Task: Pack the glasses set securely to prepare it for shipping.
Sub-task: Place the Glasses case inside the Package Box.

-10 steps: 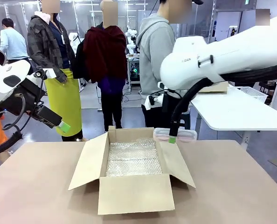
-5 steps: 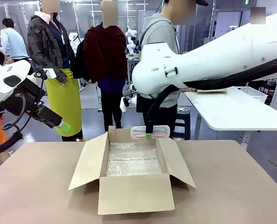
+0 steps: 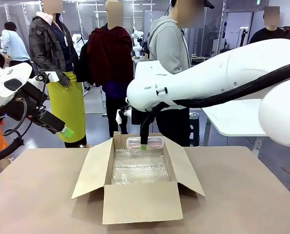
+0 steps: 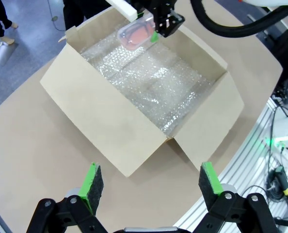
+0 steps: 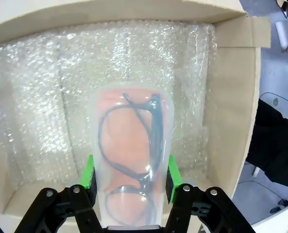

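Above the far end of the open cardboard box (image 3: 140, 202) on the desk (image 3: 242, 195), the right arm's jaws are clenching the translucent pink case (image 3: 145, 142) across its middle. The case is hanging over the bubble wrap (image 3: 139, 168) lining, seemingly clear of it. The placing step is running. The next move calls for lowering the case flat onto the lining, then letting go. The left arm's jaws are standing released, grasping nothing, well off to the side.

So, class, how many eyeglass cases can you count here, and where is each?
1. The translucent pink case is clamped in the right pincer, above the far end of the open cardboard box lined with bubble wrap. Another could be hidden out of frame.
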`<state>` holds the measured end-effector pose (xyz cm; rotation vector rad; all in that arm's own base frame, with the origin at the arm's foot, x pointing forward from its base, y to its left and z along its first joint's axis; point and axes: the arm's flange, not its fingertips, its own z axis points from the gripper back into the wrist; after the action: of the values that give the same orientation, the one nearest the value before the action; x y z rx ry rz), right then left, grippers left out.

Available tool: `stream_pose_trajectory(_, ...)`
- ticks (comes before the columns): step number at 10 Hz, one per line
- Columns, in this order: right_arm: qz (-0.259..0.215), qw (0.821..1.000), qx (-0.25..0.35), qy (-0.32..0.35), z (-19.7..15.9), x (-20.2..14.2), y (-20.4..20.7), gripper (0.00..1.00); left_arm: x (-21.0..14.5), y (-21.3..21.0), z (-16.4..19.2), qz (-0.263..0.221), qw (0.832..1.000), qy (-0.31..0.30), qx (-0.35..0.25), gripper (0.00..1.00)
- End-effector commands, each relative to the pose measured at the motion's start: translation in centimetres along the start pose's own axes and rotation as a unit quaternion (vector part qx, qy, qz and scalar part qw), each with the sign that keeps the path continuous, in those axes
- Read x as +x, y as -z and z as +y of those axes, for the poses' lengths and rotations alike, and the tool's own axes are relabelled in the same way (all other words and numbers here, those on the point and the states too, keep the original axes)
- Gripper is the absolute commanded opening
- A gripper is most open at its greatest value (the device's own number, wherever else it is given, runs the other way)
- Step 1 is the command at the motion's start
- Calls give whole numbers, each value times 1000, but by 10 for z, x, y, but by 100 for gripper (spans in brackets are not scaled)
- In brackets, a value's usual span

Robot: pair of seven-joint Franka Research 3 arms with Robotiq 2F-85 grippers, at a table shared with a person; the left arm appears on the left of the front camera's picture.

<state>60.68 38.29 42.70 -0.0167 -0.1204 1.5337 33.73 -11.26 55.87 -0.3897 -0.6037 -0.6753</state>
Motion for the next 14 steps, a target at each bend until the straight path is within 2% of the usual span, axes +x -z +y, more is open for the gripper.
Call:
stream_pose_trajectory(1, -14, 1000, -8, 13, -1, 2, 11, 25, 0, -1, 2, -6, 1000, 6, -7, 100)
stream_pose_trajectory(3, -37, 999, -12, 12, 15, -16, 23, 25, 0, -1, 2, -6, 1000, 6, -7, 100)
stream_pose_trajectory(4, -9, 1000, -2, 4, -5, -1, 21, 25, 0, -1, 2, -6, 1000, 6, -7, 100)
stream_pose_trajectory(8, -9, 1000, -2, 4, -5, -1, 21, 25, 0, -1, 2, -6, 1000, 6, -7, 100)
stream_pose_trajectory(9, -13, 1000, -4, 7, -7, -5, 23, 64, 0, -1, 2, -6, 1000, 6, -7, 100)
stream_pose_trajectory(10, -50, 998, -32, -8, -14, -2, 41, 64, 0, -1, 2, -6, 1000, 6, -7, 100)
stream_pose_trajectory(12, -54, 998, -26, -32, -20, 9, 56, 64, 0, -1, 2, -6, 1000, 6, -7, 100)
stream_pose_trajectory(14, -33, 999, 4, -28, -33, 14, 77, 64, 0, -1, 2, -6, 1000, 6, -7, 100)
